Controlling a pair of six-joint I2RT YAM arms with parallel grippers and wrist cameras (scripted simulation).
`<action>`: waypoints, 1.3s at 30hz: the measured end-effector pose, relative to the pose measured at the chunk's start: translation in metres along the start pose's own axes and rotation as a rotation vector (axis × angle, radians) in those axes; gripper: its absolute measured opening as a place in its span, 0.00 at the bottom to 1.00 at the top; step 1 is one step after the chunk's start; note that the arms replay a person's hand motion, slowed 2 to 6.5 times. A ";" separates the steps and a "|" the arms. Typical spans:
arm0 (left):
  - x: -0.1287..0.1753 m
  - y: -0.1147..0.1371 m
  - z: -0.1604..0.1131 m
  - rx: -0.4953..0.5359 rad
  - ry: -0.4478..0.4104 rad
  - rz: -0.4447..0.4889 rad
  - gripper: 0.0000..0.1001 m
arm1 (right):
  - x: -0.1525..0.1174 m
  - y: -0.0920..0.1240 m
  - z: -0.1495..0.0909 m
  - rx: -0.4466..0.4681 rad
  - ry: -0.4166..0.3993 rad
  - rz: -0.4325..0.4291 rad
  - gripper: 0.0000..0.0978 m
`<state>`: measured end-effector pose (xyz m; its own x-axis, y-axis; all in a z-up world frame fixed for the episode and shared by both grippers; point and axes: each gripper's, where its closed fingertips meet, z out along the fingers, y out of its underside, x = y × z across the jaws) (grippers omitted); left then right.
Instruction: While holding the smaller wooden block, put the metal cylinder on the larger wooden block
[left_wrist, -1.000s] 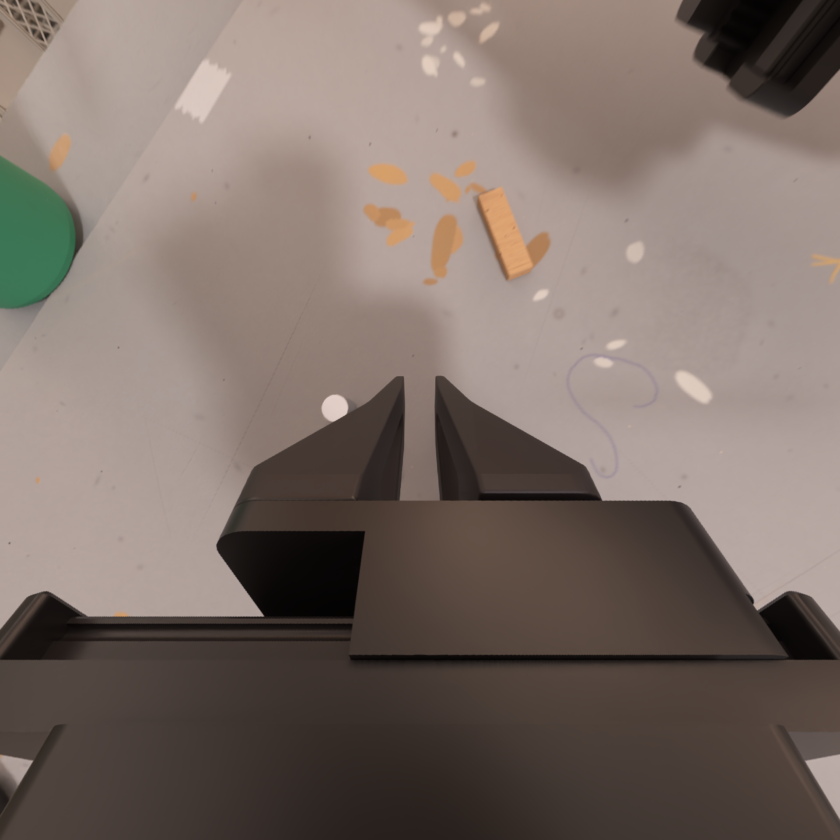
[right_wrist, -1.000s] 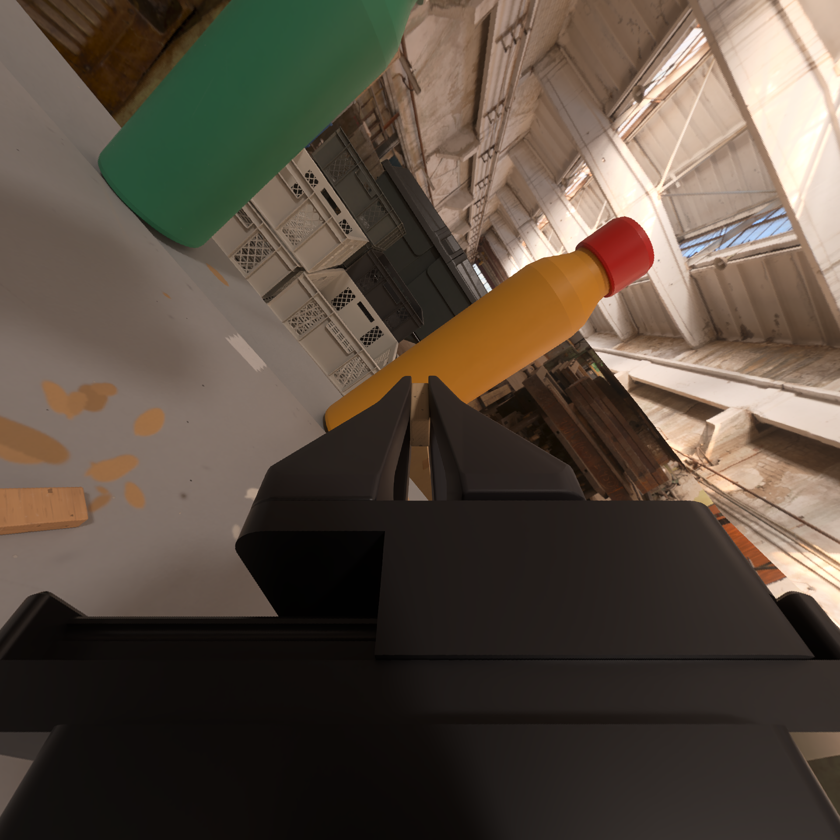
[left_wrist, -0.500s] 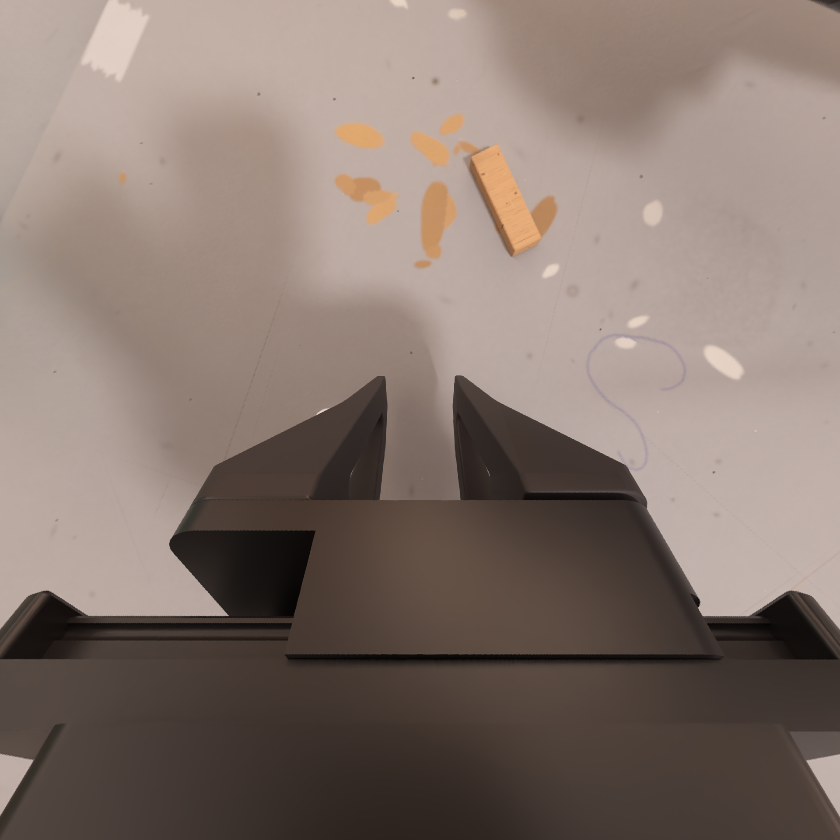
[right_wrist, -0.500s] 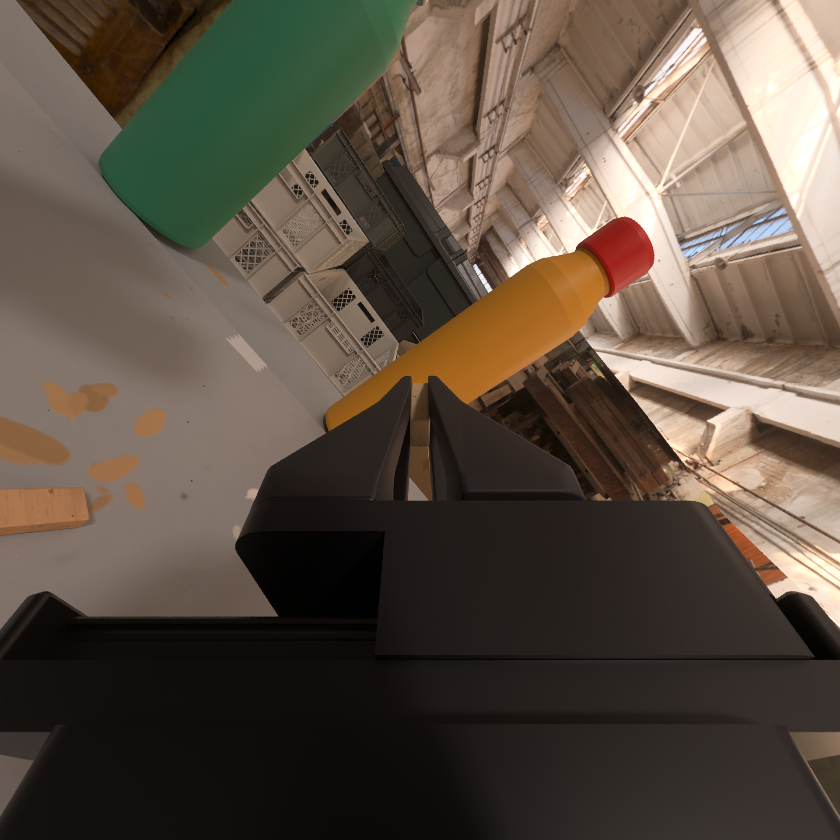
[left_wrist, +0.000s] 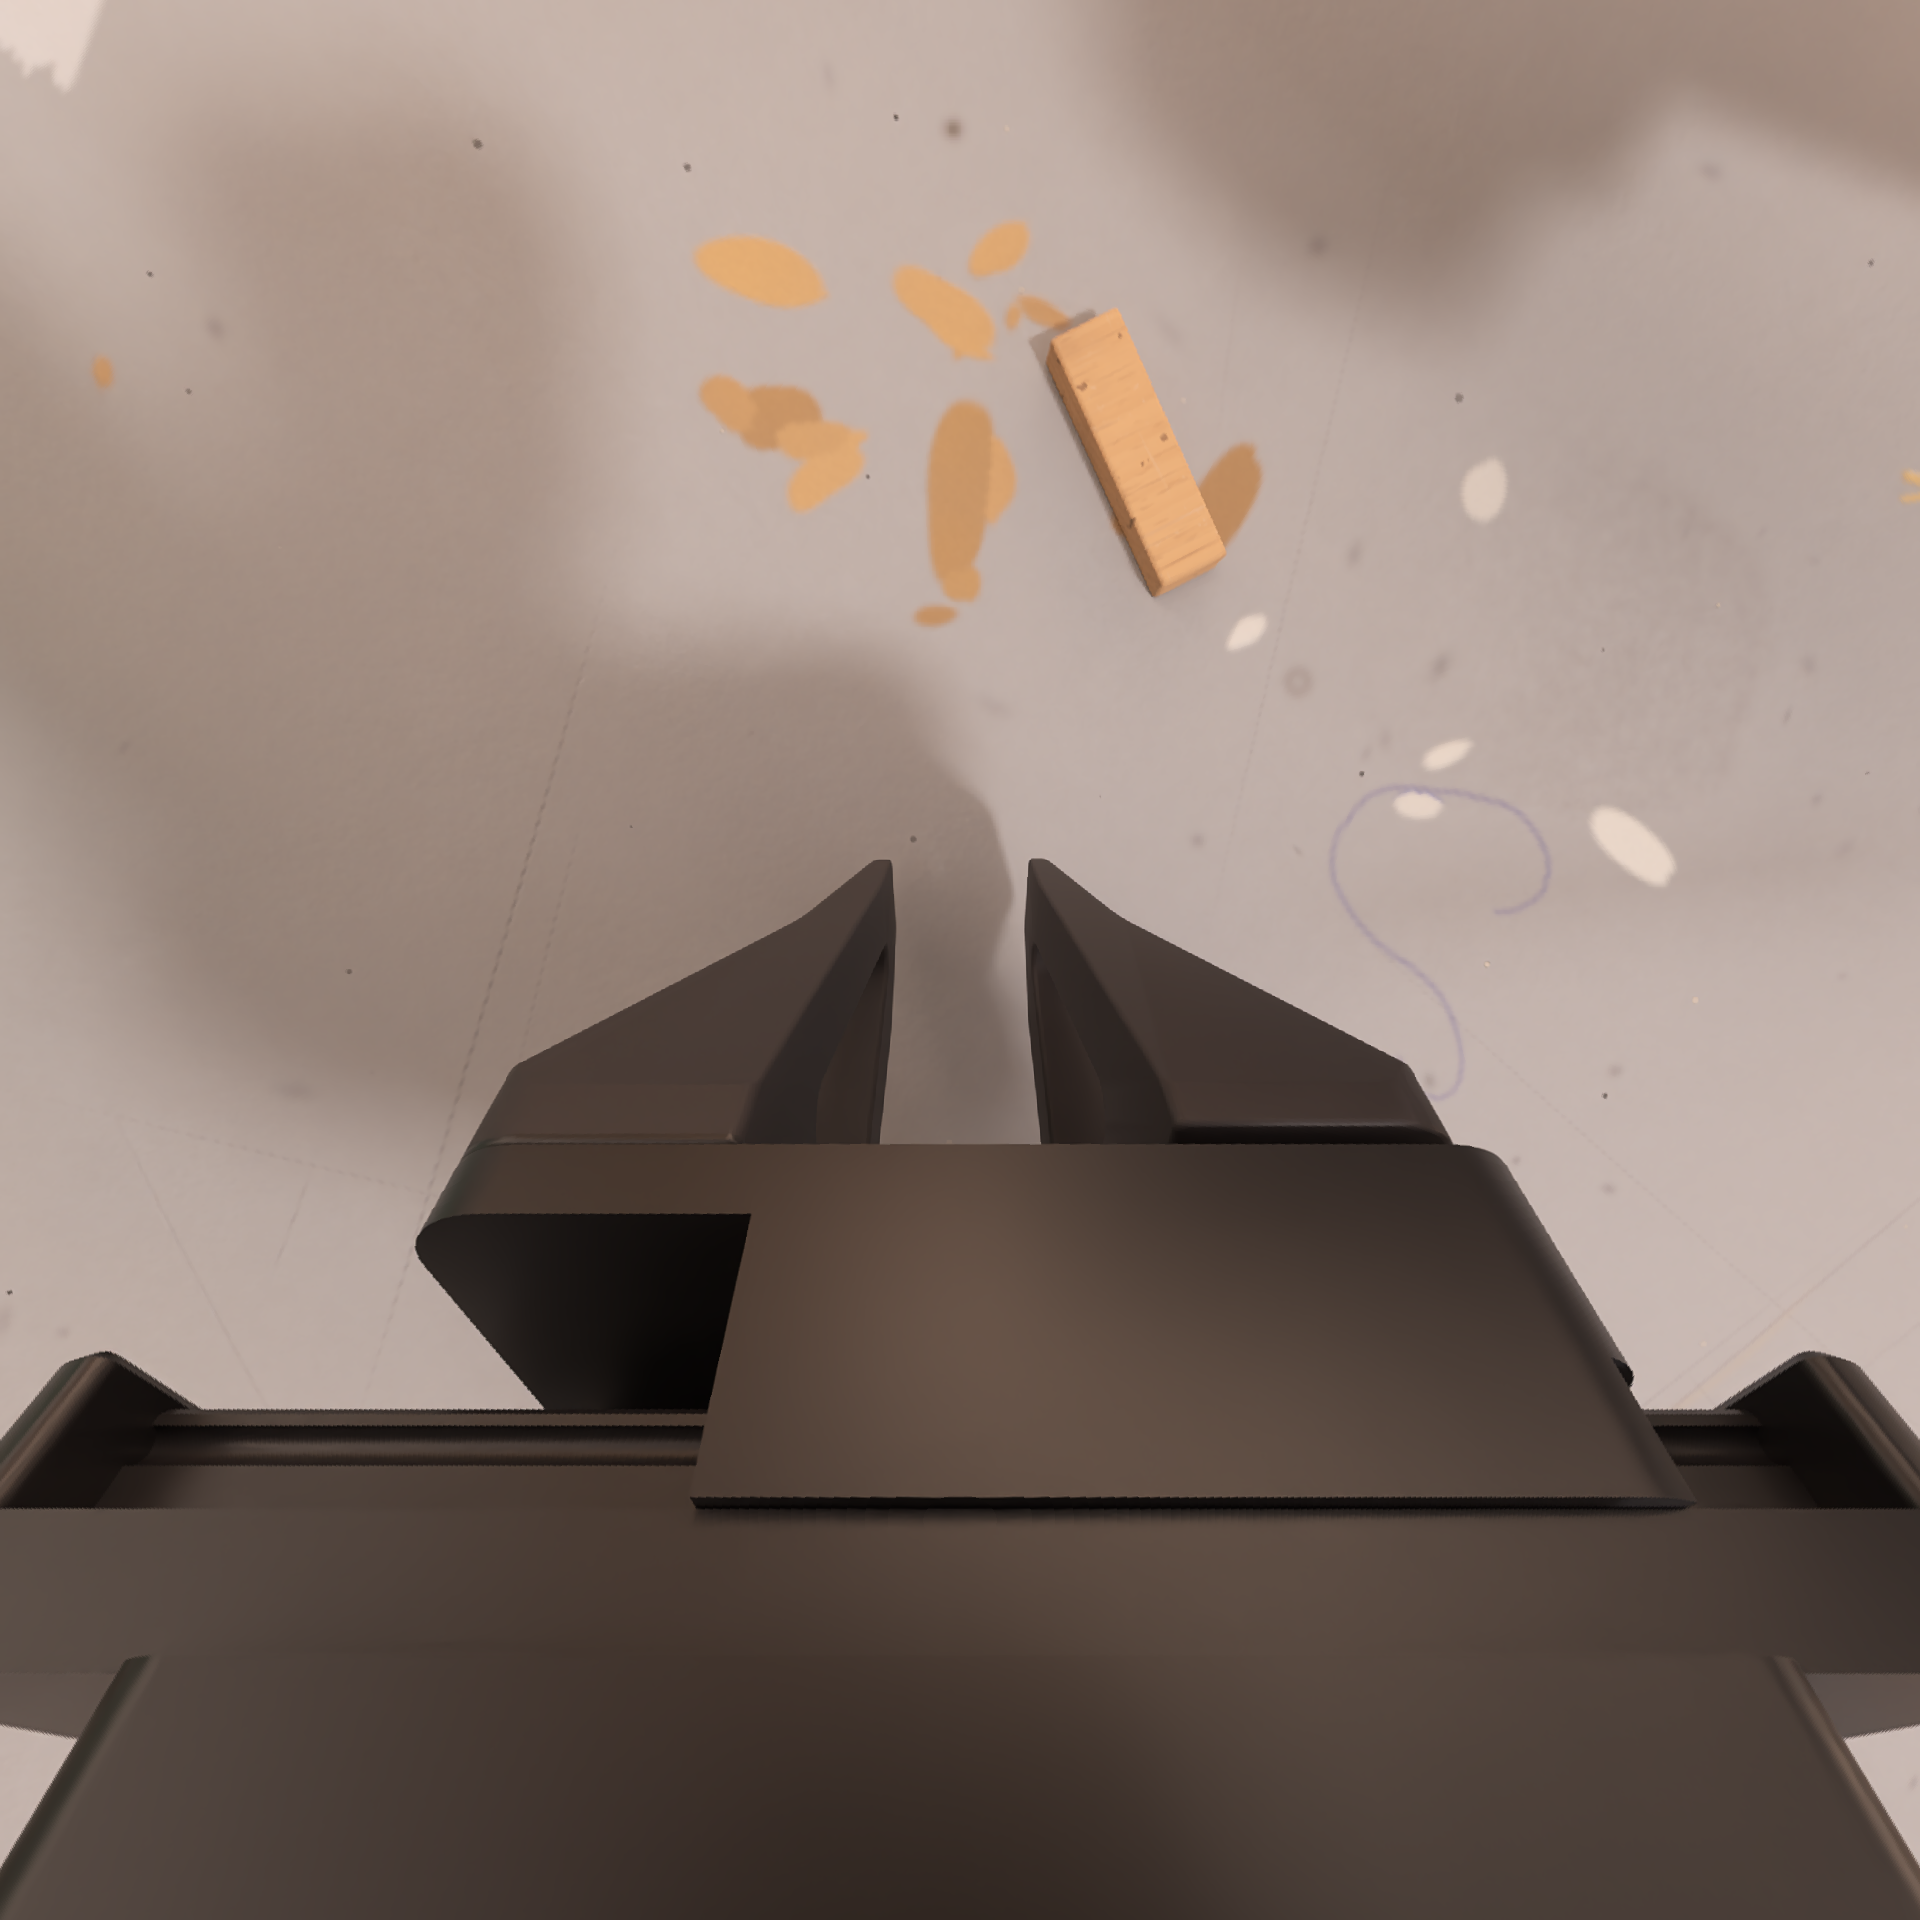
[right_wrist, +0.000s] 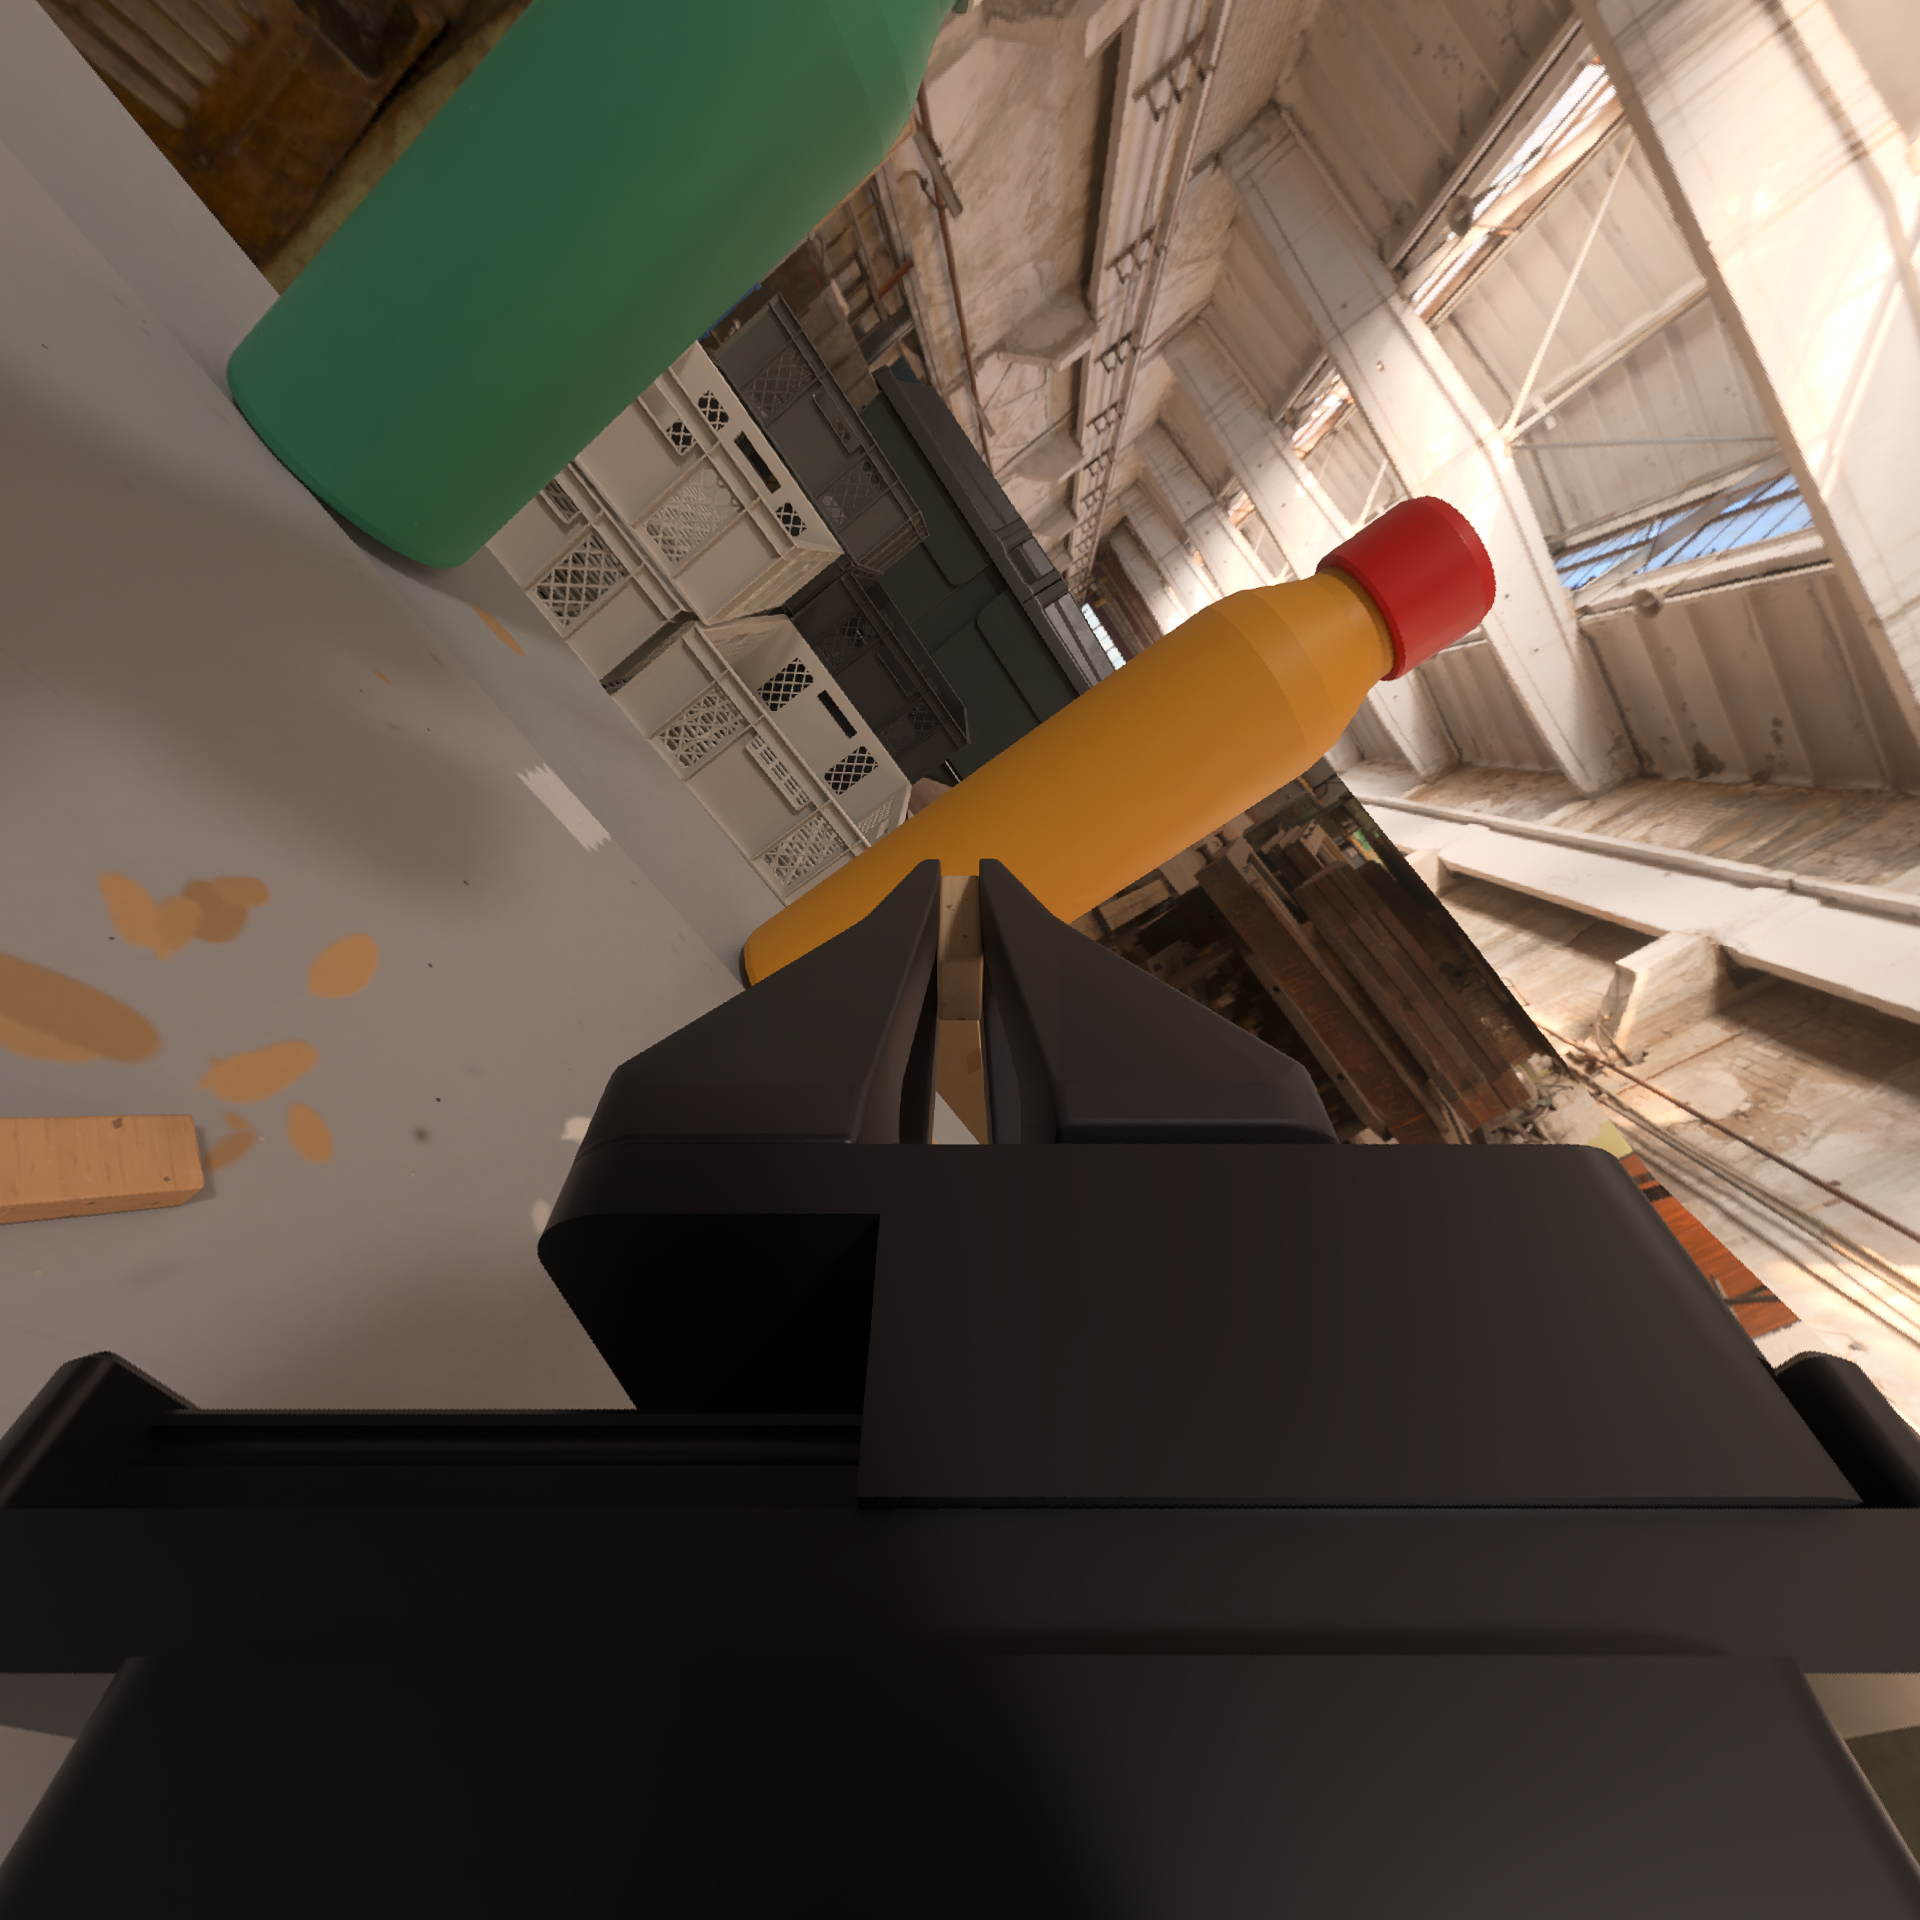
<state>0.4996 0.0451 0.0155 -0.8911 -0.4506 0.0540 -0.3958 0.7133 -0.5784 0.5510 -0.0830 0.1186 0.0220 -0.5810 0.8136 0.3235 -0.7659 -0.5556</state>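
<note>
Smaller wooden block (right_wrist: 961, 971) clamped between jaws of right gripper (right_wrist: 960, 883), raised off tabletop (right_wrist: 260, 727). Larger wooden block (left_wrist: 1132, 449) flat on tabletop amid orange stains, nothing on it. Left gripper (left_wrist: 960, 868) above tabletop, jaws parted, empty. Orange bottle (right_wrist: 1122, 748), green container (right_wrist: 582, 239) at tabletop edge.

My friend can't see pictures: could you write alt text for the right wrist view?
Black right gripper shut on a small pale wooden block. Beyond stand an orange bottle with red cap and a green container.
</note>
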 end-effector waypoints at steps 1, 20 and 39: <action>0.001 0.001 0.000 -0.006 0.002 0.004 0.21 | 0.000 0.000 0.000 0.000 0.000 0.000 0.06; -0.015 -0.003 -0.021 0.064 -0.094 -0.120 0.22 | -0.001 -0.001 0.000 0.005 -0.003 0.000 0.06; -0.009 0.010 -0.005 -0.063 -0.124 -0.043 0.26 | -0.001 -0.001 0.000 0.005 -0.003 0.000 0.06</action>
<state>0.5029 0.0593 0.0135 -0.8401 -0.5418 -0.0255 -0.4500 0.7225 -0.5249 0.5507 -0.0820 0.1186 0.0250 -0.5804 0.8140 0.3281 -0.7644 -0.5551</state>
